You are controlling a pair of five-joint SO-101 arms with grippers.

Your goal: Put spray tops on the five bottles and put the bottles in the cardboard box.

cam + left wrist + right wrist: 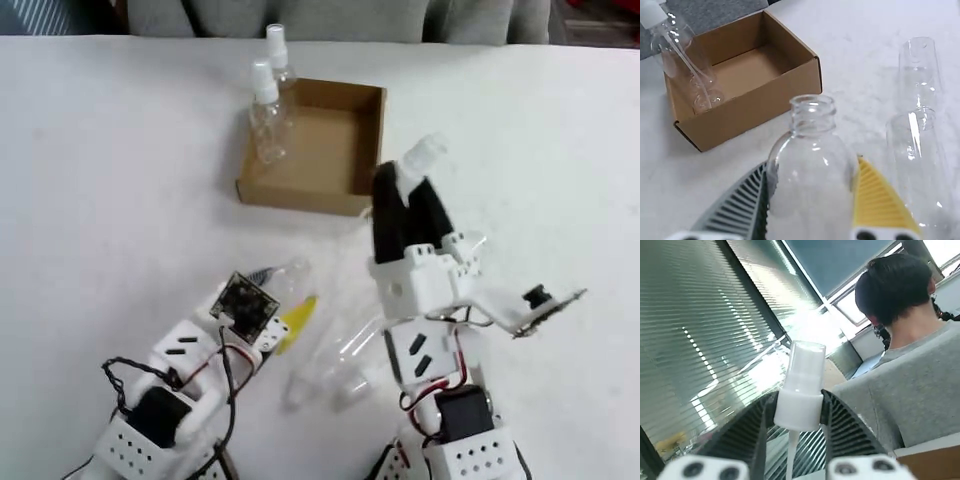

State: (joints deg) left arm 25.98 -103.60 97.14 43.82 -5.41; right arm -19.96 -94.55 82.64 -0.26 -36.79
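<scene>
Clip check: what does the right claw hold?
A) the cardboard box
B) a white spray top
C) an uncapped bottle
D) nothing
B: in the right wrist view the right claw is shut on a white spray top; the uncapped bottle is in the left claw.

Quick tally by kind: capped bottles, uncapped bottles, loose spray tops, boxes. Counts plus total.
Capped bottles: 2
Uncapped bottles: 3
Loose spray top: 1
Cardboard box: 1
Total: 7
</scene>
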